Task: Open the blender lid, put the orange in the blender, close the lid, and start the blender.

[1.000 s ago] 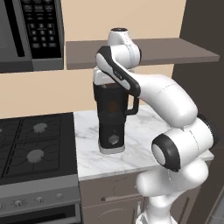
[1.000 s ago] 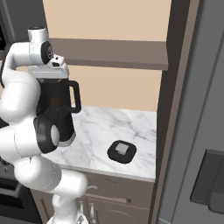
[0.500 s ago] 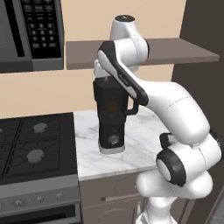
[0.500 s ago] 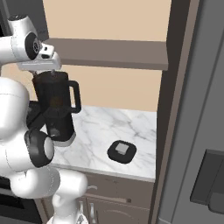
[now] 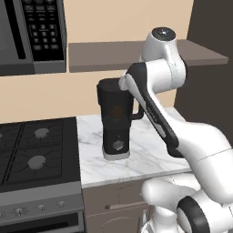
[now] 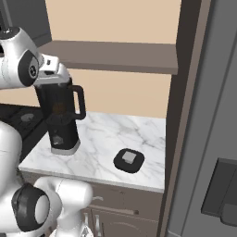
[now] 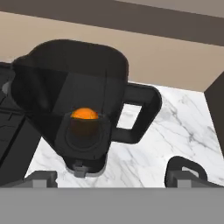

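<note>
A stove sits at far left beside a marble desk (image 5: pixel 150 150). On the desk's left part stands the blender (image 5: pixel 114 120), its jar open at the top, with the orange (image 7: pixel 84 114) already resting inside, low in the jar. The end effector (image 7: pixel 113 177) hovers above the jar, fingertips spread apart and empty. Farther right, the blender lid (image 6: pixel 128 160) lies flat on the desk, well apart from the blender, likely awaiting pickup.

In the left base view, the arm hides the blender's (image 5: pixel 114 123) handle, centre frame. In the hand view, the lid (image 7: pixel 186 171) is cut off bottom right; the orange (image 7: pixel 84 114) is half-hidden, centre.
</note>
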